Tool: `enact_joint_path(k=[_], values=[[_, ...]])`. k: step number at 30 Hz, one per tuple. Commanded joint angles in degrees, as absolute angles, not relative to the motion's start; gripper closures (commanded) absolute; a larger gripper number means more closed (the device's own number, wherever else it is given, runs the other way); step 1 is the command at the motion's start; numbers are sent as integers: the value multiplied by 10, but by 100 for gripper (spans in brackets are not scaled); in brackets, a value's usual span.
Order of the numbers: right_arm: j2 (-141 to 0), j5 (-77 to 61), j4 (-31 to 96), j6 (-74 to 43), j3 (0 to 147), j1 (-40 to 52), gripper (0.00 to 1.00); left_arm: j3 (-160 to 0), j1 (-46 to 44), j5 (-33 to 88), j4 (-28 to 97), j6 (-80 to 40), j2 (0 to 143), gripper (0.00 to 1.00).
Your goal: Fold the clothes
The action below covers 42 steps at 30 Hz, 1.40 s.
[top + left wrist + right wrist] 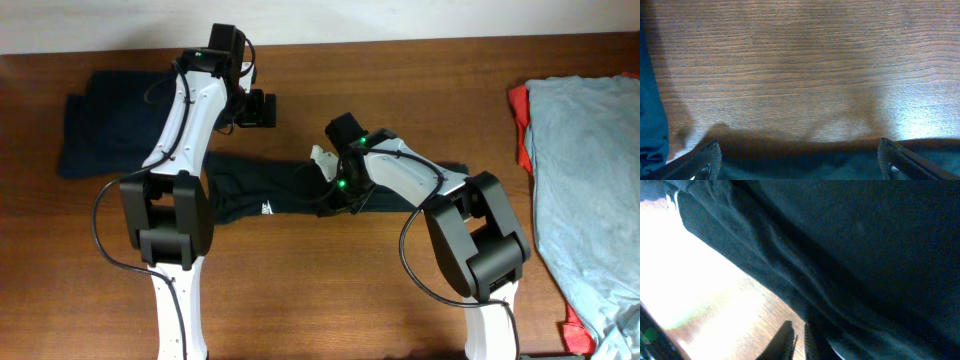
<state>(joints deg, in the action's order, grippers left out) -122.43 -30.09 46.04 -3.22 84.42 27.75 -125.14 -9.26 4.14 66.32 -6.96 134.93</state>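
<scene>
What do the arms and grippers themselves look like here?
The left arm and right arm have white link shells, bulky black joint housings, a black cable looping beside each base, and a small green light near each wrist. The left gripper has dark fingers with ridged edges.

- The table under the left gripper is brown wood, smooth, with fine grain and a mild sheen.
- The black T-shirt at the right gripper is matt, soft cloth with creases.
- The light grey-blue garment, well to the right of that gripper, is matt, wrinkled cloth.
</scene>
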Motion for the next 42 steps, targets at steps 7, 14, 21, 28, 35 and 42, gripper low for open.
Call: enact_joint_path(k=[7,14,21,28,35,42], values=[[-1169,-279,466,-11,854,242,90,-1257,-94,48,662,-68,1354,1],[-1190,-193,468,-105,839,199,90,-1257,-94,48,662,-68,1354,1],[-1207,-168,441,-126,824,195,90,-1257,-94,48,662,-68,1354,1],[-1209,-168,464,-154,824,195,90,-1257,-94,48,662,-68,1354,1],[-1209,-171,511,-155,824,194,90,-1257,-94,48,662,-68,1354,0],[-1209,-173,543,-155,824,194,90,-1257,-94,48,662,-68,1354,1]])
